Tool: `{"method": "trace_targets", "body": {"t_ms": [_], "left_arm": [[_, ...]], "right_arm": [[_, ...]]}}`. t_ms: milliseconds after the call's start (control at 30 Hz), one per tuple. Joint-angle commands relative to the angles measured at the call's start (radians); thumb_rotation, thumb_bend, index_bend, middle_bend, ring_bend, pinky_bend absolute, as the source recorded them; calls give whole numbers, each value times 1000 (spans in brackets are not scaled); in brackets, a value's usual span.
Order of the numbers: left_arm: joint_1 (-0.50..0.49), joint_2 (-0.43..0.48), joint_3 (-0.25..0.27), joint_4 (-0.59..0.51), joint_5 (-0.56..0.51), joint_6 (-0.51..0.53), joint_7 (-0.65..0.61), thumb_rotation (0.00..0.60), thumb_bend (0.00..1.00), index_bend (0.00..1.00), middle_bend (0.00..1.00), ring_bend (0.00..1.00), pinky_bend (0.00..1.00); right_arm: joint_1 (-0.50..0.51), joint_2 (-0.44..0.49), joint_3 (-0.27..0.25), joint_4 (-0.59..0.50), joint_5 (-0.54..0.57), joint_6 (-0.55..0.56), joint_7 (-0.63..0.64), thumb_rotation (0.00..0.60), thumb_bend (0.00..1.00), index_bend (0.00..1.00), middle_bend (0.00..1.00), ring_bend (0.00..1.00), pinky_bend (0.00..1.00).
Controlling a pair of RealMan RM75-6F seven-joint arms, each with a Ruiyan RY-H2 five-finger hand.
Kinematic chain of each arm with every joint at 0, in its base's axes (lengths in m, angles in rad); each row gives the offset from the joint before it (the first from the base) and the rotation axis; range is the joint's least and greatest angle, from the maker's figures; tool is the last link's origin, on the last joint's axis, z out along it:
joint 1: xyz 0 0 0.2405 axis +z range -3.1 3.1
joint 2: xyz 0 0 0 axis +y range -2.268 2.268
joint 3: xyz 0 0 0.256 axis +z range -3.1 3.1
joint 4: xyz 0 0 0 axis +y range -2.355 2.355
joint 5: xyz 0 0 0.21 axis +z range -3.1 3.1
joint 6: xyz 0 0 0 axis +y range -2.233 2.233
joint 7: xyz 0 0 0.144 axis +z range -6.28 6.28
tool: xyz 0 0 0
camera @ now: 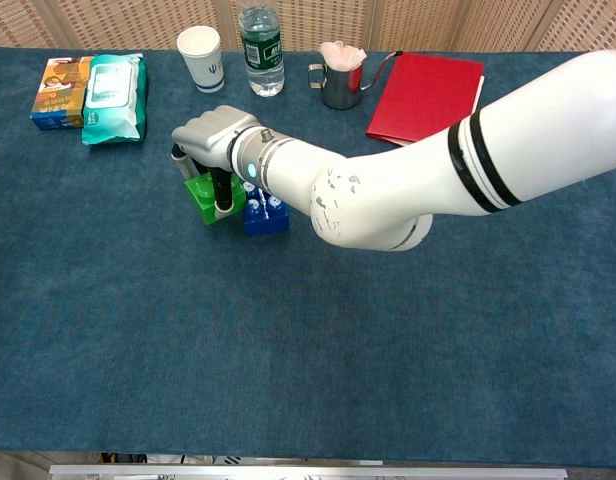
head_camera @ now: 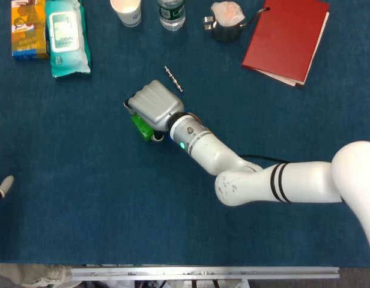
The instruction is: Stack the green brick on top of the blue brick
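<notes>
My right hand [head_camera: 154, 105] [camera: 214, 133] grips the green brick [head_camera: 142, 127] [camera: 206, 194] from above, with dark fingers [camera: 223, 190] down its near side. The brick is tilted and sits just left of the blue brick [camera: 265, 216], close to touching it. I cannot tell whether the green brick rests on the cloth or hangs just above it. In the head view my wrist hides the blue brick. Only two fingertips [head_camera: 2, 185] of my left hand show at the left edge, spread apart with nothing between them.
Along the far edge stand an orange box [head_camera: 26, 27], a wet-wipe pack [head_camera: 66, 36], a paper cup [camera: 200, 55], a water bottle [camera: 260, 48], a metal pitcher [camera: 338, 80] and a red book [head_camera: 287, 37]. A small metal bit [head_camera: 173, 78] lies behind my right hand.
</notes>
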Motion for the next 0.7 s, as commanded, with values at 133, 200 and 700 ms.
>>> {"method": "trace_targets", "body": {"t_ms": [133, 200, 700], "left_arm": [[-1, -2, 0, -2, 2, 0, 4, 600, 222, 134, 205, 178, 202], [-1, -2, 0, -2, 2, -1, 5, 600, 222, 133, 205, 178, 202], [-2, -1, -2, -9, 1, -2, 11, 600, 223, 134, 205, 178, 202]], "right_arm": [[-9, 38, -30, -53, -16, -6, 2, 600, 226, 528, 516, 435, 500], [-11, 46, -34, -64, -21, -8, 6, 600, 225, 528, 516, 435, 500], [-64, 140, -92, -209, -160, 7, 84, 600, 226, 529, 516, 435, 501]]}}
